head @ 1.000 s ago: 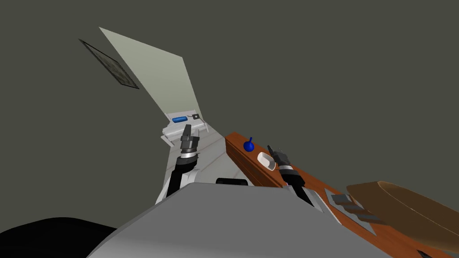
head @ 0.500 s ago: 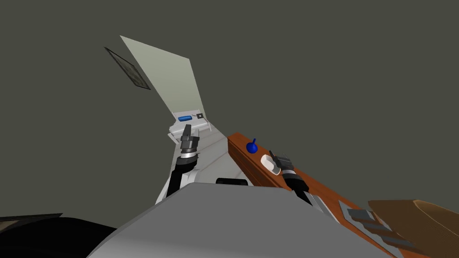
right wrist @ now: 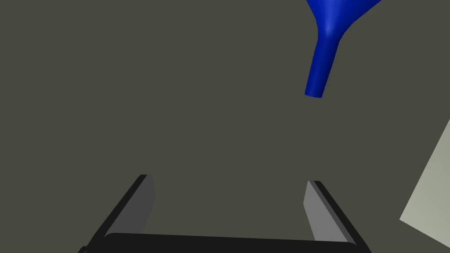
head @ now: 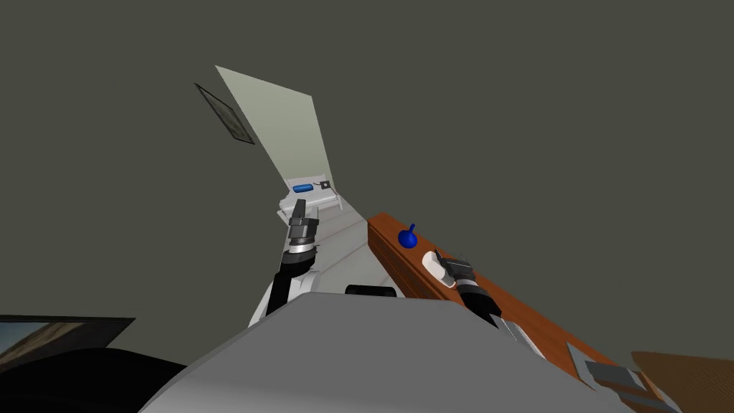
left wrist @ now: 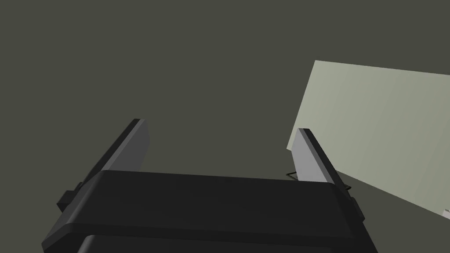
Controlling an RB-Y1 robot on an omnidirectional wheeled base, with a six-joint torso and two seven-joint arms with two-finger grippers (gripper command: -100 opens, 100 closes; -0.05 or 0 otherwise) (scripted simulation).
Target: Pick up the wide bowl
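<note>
Bowl's place: the white bowl [head: 430, 262] is seen just right of the head view's centre, on a brown wooden counter [head: 393, 258], just below and right of a blue funnel [head: 407, 238].
Direction from hand: the bowl lies left of the right gripper [head: 448, 264], which overlaps its upper right edge; contact cannot be told.
Nearer arm: the right; the left gripper [head: 298, 209] is held well apart, left of centre.
Right hand: fingers spread wide, nothing between them [right wrist: 228, 184].
Left hand: fingers spread wide, empty [left wrist: 219, 147].
Bowl's look: plain, shallow, drawn as an oval running upper left to lower right along the counter.
Judgement: the fingers must be brought down over the rim.
</note>
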